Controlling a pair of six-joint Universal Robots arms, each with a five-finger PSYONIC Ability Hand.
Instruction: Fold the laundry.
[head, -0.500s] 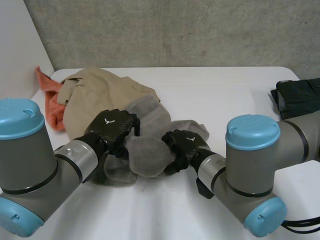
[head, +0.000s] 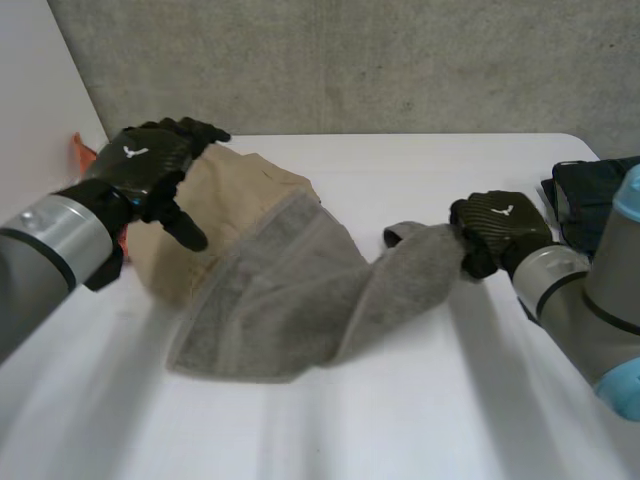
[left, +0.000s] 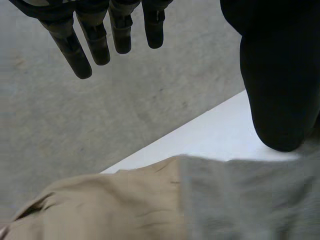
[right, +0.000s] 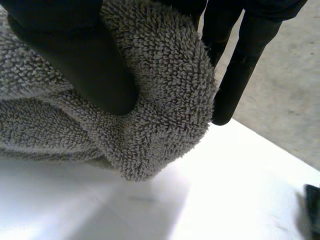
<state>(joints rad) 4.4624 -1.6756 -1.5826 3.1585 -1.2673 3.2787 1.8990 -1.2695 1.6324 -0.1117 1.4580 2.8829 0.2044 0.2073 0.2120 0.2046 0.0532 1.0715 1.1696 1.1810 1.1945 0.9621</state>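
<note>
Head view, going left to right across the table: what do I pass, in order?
left hand → beige garment → grey towel → right hand → dark folded cloth

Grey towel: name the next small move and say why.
Probably draw the grey towel clear of the beige garment with the right hand. The right hand pinches one end, while the left hand hovers open, holding nothing, and the towel lies twisted, partly over the garment.

Left hand hides most of orange cloth.
</note>
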